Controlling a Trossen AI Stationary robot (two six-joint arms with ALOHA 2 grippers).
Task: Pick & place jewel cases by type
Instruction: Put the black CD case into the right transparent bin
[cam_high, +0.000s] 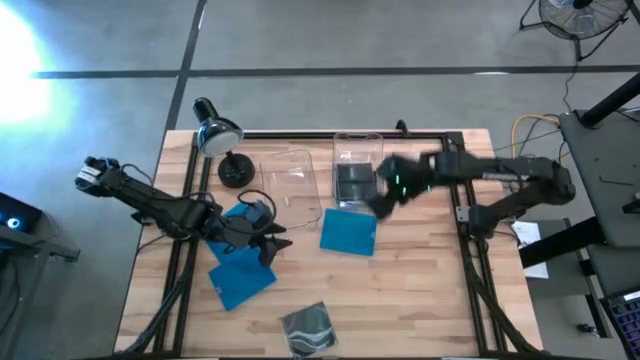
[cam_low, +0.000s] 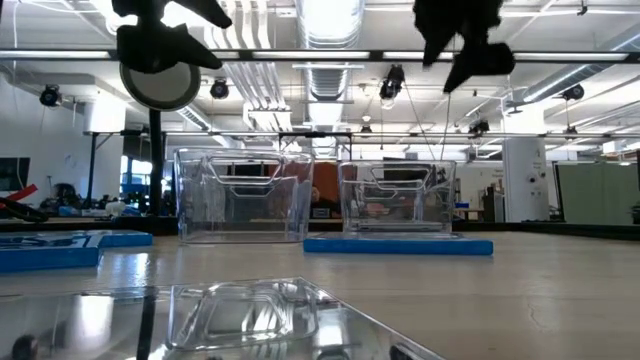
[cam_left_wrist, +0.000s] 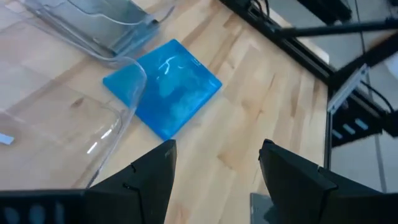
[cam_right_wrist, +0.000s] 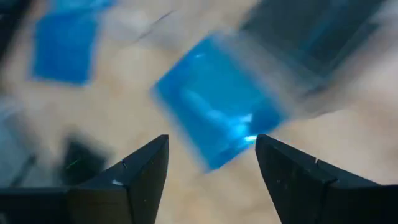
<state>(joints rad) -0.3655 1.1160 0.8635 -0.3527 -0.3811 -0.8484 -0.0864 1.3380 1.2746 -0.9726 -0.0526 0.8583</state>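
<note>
One blue jewel case (cam_high: 348, 231) lies flat mid-table, in front of the right clear bin, and also shows in the low view (cam_low: 398, 245) and both wrist views (cam_left_wrist: 165, 93) (cam_right_wrist: 214, 112). Another blue case (cam_high: 242, 277) lies toward the near left, and a third (cam_high: 245, 213) lies partly under the left arm. One dark grey case (cam_high: 352, 182) lies inside the right bin; another (cam_high: 308, 325) lies at the near edge. My left gripper (cam_high: 268, 243) (cam_left_wrist: 214, 168) hangs open between the left blue cases and the middle one. My right gripper (cam_high: 385, 192) (cam_right_wrist: 211, 162) is open, up in the air over the middle blue case's far edge.
Two clear bins (cam_high: 292, 180) (cam_high: 358, 160) stand side by side at the far middle of the table. A black desk lamp (cam_high: 215, 135) stands at the far left corner. Bare wood (cam_high: 420, 290) lies at the near right.
</note>
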